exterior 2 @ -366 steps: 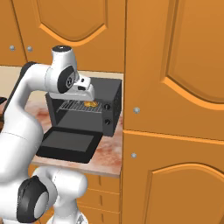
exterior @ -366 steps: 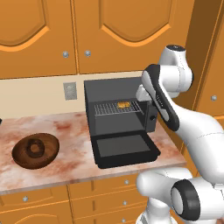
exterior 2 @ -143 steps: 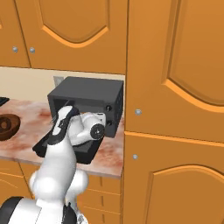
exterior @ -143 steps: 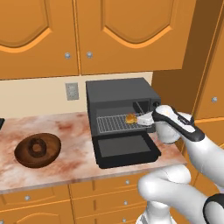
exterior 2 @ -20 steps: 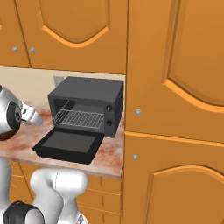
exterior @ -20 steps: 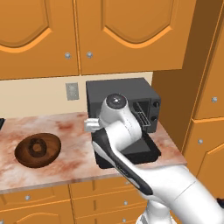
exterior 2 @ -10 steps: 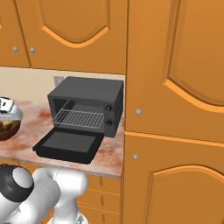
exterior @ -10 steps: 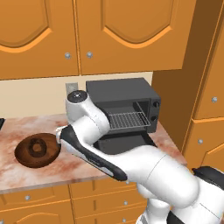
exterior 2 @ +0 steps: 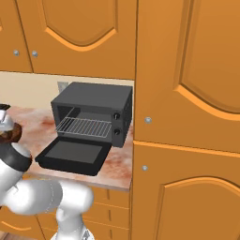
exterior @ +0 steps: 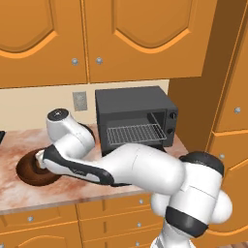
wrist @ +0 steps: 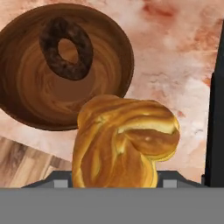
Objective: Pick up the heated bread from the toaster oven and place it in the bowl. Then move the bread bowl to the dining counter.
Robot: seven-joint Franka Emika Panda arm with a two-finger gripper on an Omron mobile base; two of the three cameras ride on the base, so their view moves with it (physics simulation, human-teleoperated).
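The heated bread, a golden twisted piece, sits close up in the hand view, with my gripper shut on it; the fingertips are hidden behind it. Just beyond and below it lies the dark brown wooden bowl with a dark chocolate doughnut lying in it. In the left base view my arm reaches left over the bowl. The toaster oven stands to the right with its wire rack bare and its door dropped open. The dining counter is out of view.
The marbled kitchen counter runs under orange upper cabinets. A wall outlet sits left of the oven. A tall orange cabinet closes the right side. Wooden floor shows past the counter edge.
My arm has swung left from the oven front to over the bowl, carrying the bread with it. The oven and bowl have stayed put.
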